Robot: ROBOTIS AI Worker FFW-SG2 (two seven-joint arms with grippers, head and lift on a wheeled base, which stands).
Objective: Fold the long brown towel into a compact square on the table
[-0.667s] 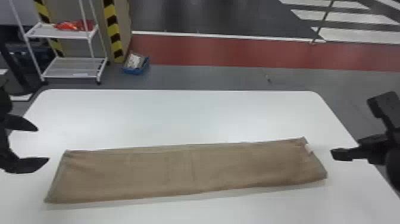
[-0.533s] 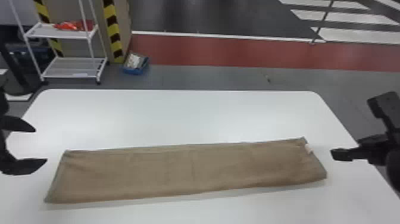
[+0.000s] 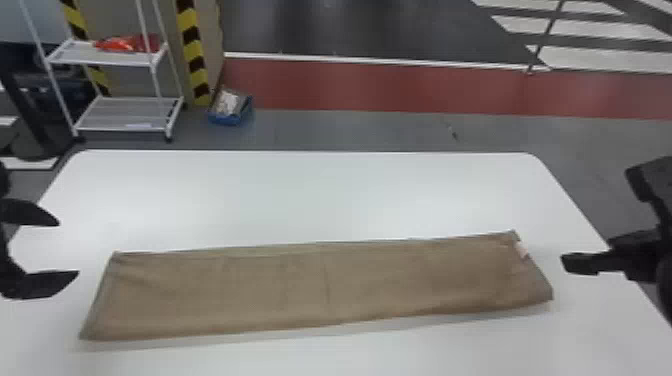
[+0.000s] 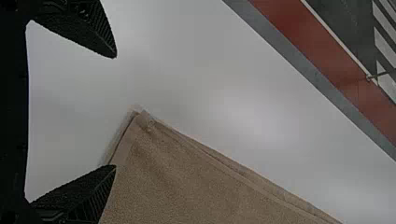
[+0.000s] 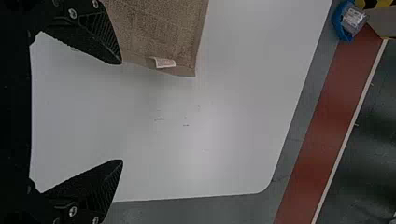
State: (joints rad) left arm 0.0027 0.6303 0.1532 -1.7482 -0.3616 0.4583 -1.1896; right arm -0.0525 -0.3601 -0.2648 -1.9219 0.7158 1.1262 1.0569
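Observation:
The brown towel [image 3: 320, 285] lies flat as a long strip across the table, with a small pale tag at its right end. Off its left end stands my left gripper [image 3: 69, 248], fingers spread and holding nothing. Seen from the left wrist, a corner of the towel [image 4: 168, 163] is just beyond the left gripper [image 4: 116, 111], one fingertip overlapping its edge in view. My right gripper [image 3: 595, 217] is beyond the towel's right end, open too. In the right wrist view, the tagged end of the towel [image 5: 159, 37] shows beside one finger of the right gripper [image 5: 122, 112].
White table [image 3: 320, 195] extends behind the towel, with a narrower strip in front. Past its far edge, on the floor, are a white wheeled shelf rack [image 3: 127, 112] with red items and a blue bin [image 3: 230, 107].
My left gripper has shifted very slightly to the left, away from the towel. The right gripper and the towel keep their places.

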